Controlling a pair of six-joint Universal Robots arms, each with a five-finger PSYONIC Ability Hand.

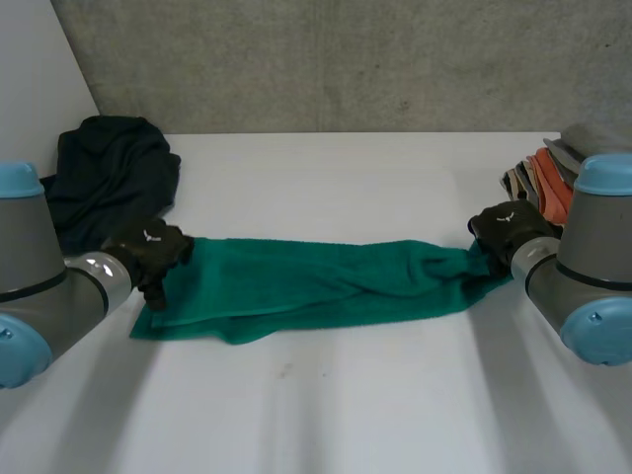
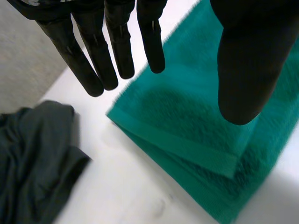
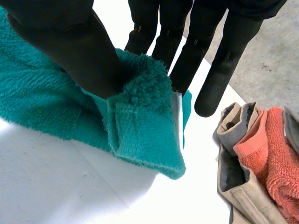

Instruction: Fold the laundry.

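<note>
A green towel (image 1: 316, 281), already doubled lengthwise, lies between the hands: the right hand (image 1: 509, 229) pinches one end, the left hand (image 1: 148, 249) hovers spread over the other. Cross-folds look still to come, and a dark garment (image 1: 109, 178) beside the left hand awaits folding.

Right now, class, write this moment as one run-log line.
left robot hand: open, over end of green terry towel | right robot hand: pinches other end | dark crumpled garment: untouched

On table (image 1: 316, 415) ctr lies towel (image 1: 316, 281), w/ crumpled garment (image 1: 109, 178) behind-left & folded stack (image 1: 549, 186) at right.
</note>
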